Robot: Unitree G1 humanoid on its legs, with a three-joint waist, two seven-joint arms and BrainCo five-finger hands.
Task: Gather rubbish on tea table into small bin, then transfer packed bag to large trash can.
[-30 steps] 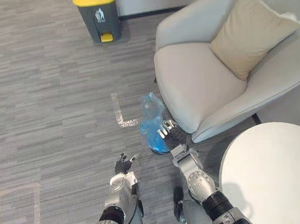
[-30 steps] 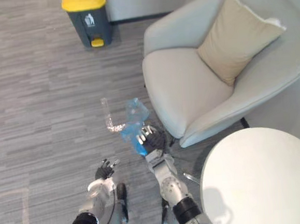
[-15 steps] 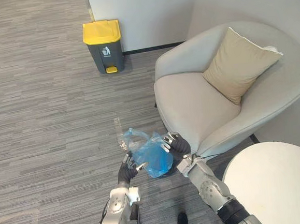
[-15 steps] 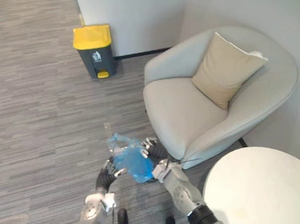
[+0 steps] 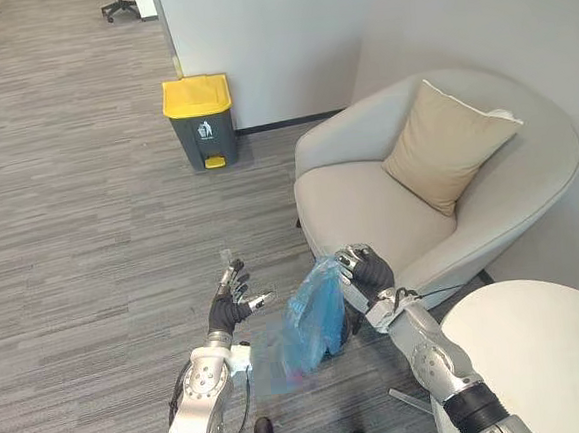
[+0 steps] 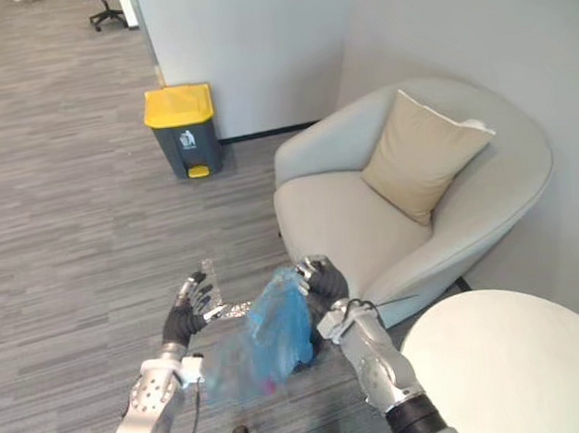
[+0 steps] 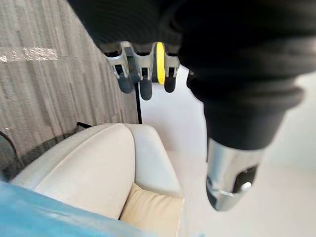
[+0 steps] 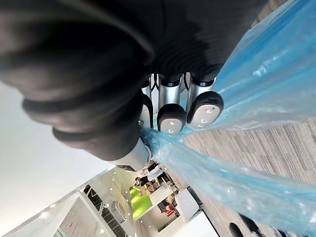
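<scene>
A blue plastic rubbish bag (image 5: 313, 320) hangs in the air in front of the armchair, with my right hand (image 5: 366, 271) shut on its gathered top. In the right wrist view the bag (image 8: 256, 133) streams out from between the curled fingers (image 8: 170, 116) and thumb. My left hand (image 5: 231, 301) is raised just left of the bag, fingers straight and apart from it, holding nothing. In the left wrist view its fingers (image 7: 143, 81) point at the armchair. A grey trash can with a yellow lid (image 5: 200, 118) stands by the far wall.
A light grey armchair (image 5: 408, 192) with a tan cushion (image 5: 447, 144) stands right of the bag. The round white table (image 5: 551, 356) is at the lower right. Grey striped carpet (image 5: 81, 243) lies between me and the trash can. A pale tape mark (image 6: 232, 309) sits on the floor.
The camera has tilted up. My right hand has lifted the bag higher and it now hangs long. My left hand has come off the bag and opened to its left.
</scene>
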